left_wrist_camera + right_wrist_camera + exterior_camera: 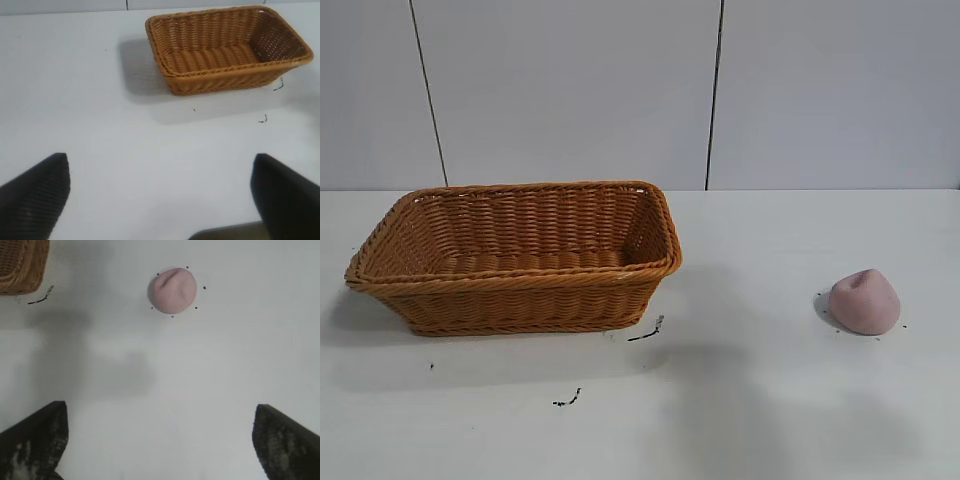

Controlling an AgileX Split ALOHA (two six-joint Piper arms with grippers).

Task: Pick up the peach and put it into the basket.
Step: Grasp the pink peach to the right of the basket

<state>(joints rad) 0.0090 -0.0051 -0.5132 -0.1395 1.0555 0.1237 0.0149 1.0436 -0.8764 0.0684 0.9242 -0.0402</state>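
**A:** What does the outside camera show?

**B:** A white table [760, 420] in front of a pale panelled wall [570, 90]. An orange-brown woven basket [520, 300] stands on the left half, with nothing visible inside it. The pink peach [864, 302] sits on the table well apart from it, far over to the right. A few small black marks [646, 332] lie on the table just in front of the basket. Neither arm appears in this view.

**A:** And the left wrist camera?

**B:** The left pincer [160, 192] hangs over bare table with its two dark fingers [35, 197] spread wide, holding nothing. The basket [225, 80] stands farther off, beyond the fingertips.

**A:** The right wrist camera?

**B:** The right pincer [160, 437] is also wide open and holds nothing. The peach [172, 290] rests on the table ahead of it, roughly in line with the gap between the fingers [287, 440], well clear of them, with tiny dark dots around its base. One corner of the basket [22, 265] shows at the edge, near a black mark.
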